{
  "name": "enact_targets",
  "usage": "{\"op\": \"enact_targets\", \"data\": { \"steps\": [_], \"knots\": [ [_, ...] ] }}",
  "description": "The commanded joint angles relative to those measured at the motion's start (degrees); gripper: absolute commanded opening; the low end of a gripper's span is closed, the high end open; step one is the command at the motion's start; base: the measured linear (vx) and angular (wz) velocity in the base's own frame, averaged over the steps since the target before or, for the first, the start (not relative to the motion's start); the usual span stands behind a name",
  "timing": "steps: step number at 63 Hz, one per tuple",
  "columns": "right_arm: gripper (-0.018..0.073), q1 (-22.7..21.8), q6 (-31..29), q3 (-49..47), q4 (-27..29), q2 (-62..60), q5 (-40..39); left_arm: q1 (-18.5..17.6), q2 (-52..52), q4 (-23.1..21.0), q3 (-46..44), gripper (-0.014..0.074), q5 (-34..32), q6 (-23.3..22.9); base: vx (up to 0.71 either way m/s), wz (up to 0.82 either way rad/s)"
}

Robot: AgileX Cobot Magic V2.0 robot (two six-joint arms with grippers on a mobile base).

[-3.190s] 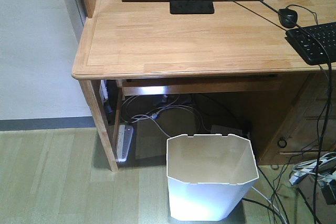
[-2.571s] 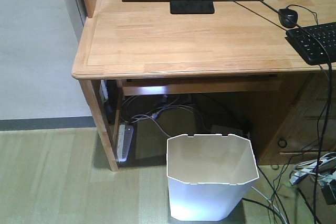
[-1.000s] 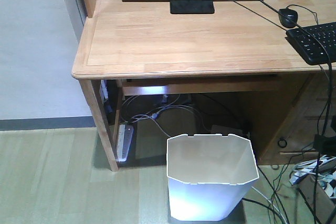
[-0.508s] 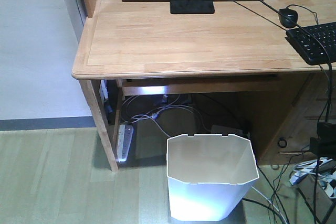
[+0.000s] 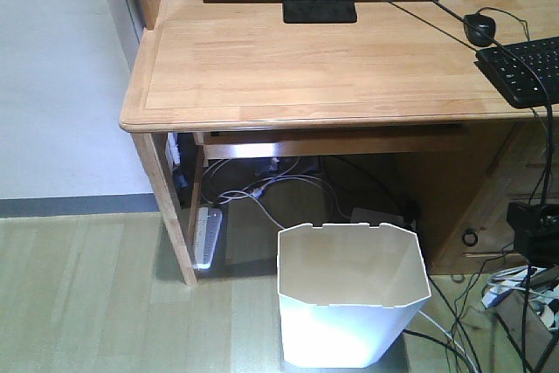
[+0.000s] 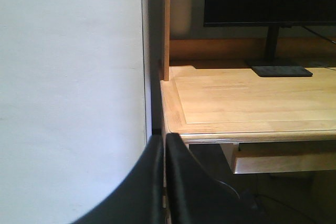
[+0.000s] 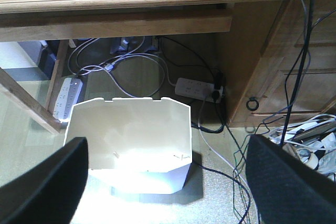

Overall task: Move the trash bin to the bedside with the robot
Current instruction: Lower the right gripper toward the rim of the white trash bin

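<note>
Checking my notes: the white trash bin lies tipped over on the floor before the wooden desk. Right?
No: the trash bin stands upright, mouth up, on the floor before the wooden desk. The front-facing view shows it.

floor open L of trash bin, desk edge overhead behind, cables crowd R side

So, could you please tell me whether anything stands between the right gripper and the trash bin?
Nothing visible does. The right gripper, jaws open, hangs well to the right of the trash bin with clear air between; the cables lie on the floor beside it.
</note>
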Motion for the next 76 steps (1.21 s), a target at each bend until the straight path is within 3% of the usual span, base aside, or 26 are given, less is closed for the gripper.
{"op": "enact_targets", "data": {
  "steps": [1,19,40,56,76],
  "knots": [
    [0.0583,-0.3,-0.36,-2.29,0.13,1.22,-3.64,-0.18,-0.55,-0.47,1.58,-0.0006,-4.05,-0.53,0.0,0.0],
    [0.0583,-0.3,-0.4,-10.46,0.28,15.74,0.83,-0.18,-0.55,-0.47,1.58,-0.0006,-4.05,-0.53,0.0,0.0],
    [0.0583,-2.03,-5.88,-19.24,1.03,35.48,-0.21,-0.18,-0.55,-0.47,1.58,-0.0006,-4.05,-0.53,0.0,0.0],
    [0.0583,-5.64,-16.04,-22.72,6.18,51.39,-4.97,-0.18,-0.55,-0.47,1.58,-0.0006,-4.05,-0.53,0.0,0.0],
    [0.0583,-11.34,-22.91,-23.28,7.94,70.99,-15.5,-0.18,-0.55,-0.47,1.58,-0.0006,-4.05,-0.53,0.0,0.0]
  ]
}}
